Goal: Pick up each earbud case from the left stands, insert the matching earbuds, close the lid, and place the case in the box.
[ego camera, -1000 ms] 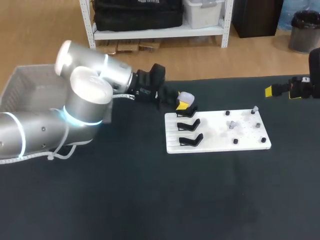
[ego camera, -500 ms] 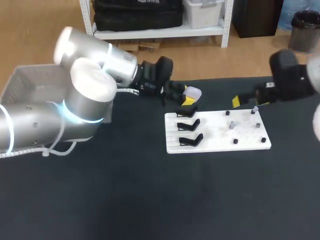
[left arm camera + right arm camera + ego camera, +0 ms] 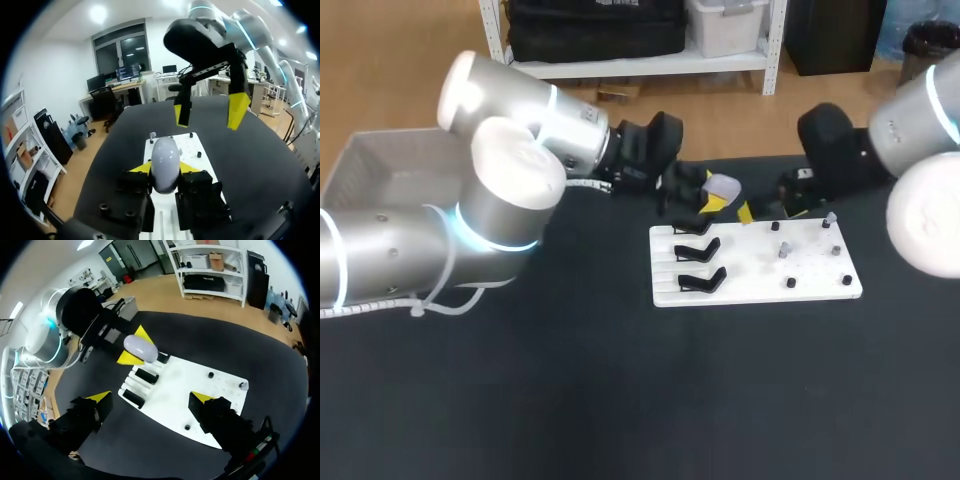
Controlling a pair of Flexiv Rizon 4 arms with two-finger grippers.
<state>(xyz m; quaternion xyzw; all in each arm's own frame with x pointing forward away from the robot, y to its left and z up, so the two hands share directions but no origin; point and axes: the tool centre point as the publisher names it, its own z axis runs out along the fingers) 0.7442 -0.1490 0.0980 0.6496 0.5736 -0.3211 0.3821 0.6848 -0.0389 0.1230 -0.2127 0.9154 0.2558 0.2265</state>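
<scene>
My left gripper (image 3: 720,197) is shut on a pale grey earbud case (image 3: 722,186), held just above the back left corner of the white board (image 3: 756,290). In the left wrist view the case (image 3: 165,162) sits upright between my yellow tips. My right gripper (image 3: 767,205) stands open close beside the case, its fingers (image 3: 238,109) spread wide ahead of it. From the right wrist view the case (image 3: 141,348) floats ahead of my right gripper (image 3: 150,400). Three black stands (image 3: 698,250) on the board's left side are bare. Small earbuds (image 3: 785,250) sit on pegs at its right.
A white mesh box (image 3: 360,165) stands at the table's far left, partly behind my left arm. The board (image 3: 170,390) lies at the middle back of the black table.
My left gripper has lifted the case off the back stand and carried it to the right. My right arm has swung in from the right edge to just beside the case.
</scene>
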